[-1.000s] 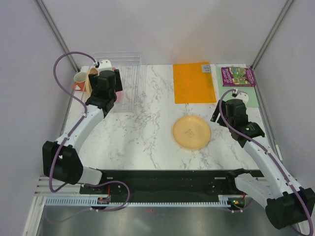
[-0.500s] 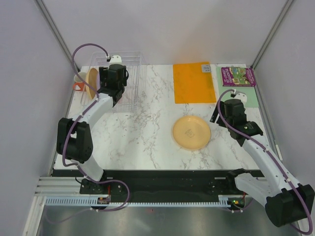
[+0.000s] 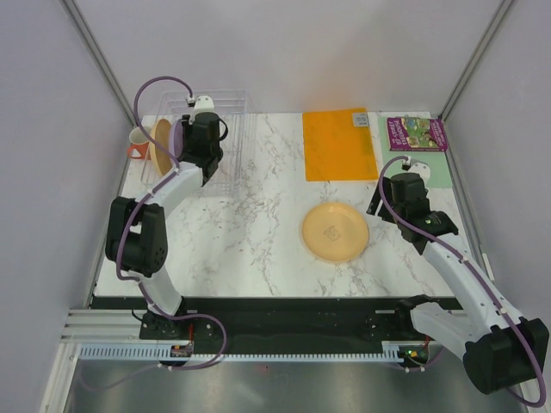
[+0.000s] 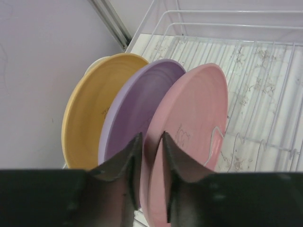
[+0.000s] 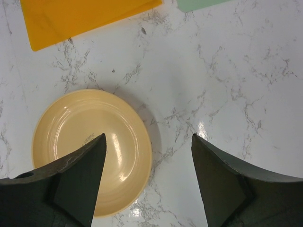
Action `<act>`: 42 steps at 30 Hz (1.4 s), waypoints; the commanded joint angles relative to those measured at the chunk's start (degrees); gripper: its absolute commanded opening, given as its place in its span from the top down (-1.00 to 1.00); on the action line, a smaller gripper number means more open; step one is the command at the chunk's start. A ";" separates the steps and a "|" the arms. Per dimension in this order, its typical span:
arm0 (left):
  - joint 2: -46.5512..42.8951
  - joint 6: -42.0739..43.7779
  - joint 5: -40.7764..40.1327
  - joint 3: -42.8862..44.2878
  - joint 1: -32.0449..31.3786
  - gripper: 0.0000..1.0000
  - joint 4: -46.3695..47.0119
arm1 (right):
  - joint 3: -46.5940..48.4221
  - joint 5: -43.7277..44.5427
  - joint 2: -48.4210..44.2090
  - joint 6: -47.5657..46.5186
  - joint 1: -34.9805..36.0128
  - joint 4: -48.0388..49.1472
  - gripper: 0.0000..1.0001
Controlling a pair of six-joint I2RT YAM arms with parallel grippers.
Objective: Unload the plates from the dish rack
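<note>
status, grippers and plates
Left gripper astride pink plate rim, grip unclear. Purple plate, orange plate in dish rack. Right gripper open by unloaded yellow plate. Nothing blocking.

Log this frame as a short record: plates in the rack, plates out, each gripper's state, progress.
in rack: yellow plate, purple plate, pink plate, all standing on edge
unloaded: second yellow plate, flat on the table
left gripper: at the rack, one finger on each side of the pink plate's rim; clamped or not, unclear
right gripper: open, holding nothing, above the second yellow plate
progress: one of four plates out
</note>
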 commanded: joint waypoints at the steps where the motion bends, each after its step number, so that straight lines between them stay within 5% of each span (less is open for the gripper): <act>1: -0.75 5.18 -3.70 0.23 -1.21 0.61 6.95 | -0.14 1.26 0.14 -0.35 0.09 1.28 -0.59; 4: -0.32 7.37 -4.66 0.49 -2.00 0.95 8.53 | -0.31 1.26 0.14 -0.44 0.00 1.28 -0.59; 11: 0.39 13.52 -10.54 0.76 -3.67 0.96 14.32 | -0.66 1.27 0.22 -0.44 0.09 1.28 -0.59; 21: -1.80 42.76 -19.16 3.92 -11.75 0.95 33.56 | 0.04 0.47 -0.04 -0.44 0.09 0.75 -0.60; 25: -5.49 47.28 -21.80 4.71 -15.10 0.95 34.91 | 2.49 -0.75 -1.62 -1.14 0.00 -0.22 -0.61; 29: -12.51 37.99 -22.77 4.45 -20.01 0.95 19.91 | 4.69 -3.65 -3.64 -1.75 0.00 -0.74 -0.61; 32: -19.28 15.72 -16.21 7.68 -22.22 0.95 -7.65 | 5.84 -7.78 -4.34 -1.58 0.09 -0.92 -0.61; 33: -20.86 1.02 -11.92 8.57 -22.22 0.95 -23.04 | 5.93 -9.27 -4.52 -1.58 0.09 -0.49 -0.61; 37: -32.27 -15.10 12.40 1.30 -22.14 0.95 -26.71 | 6.02 -18.40 -5.49 -0.70 0.00 2.15 -0.61; 42: -35.47 -26.45 29.50 -7.67 -22.13 0.96 -25.40 | 3.39 -30.71 -6.02 3.94 0.09 9.44 -0.66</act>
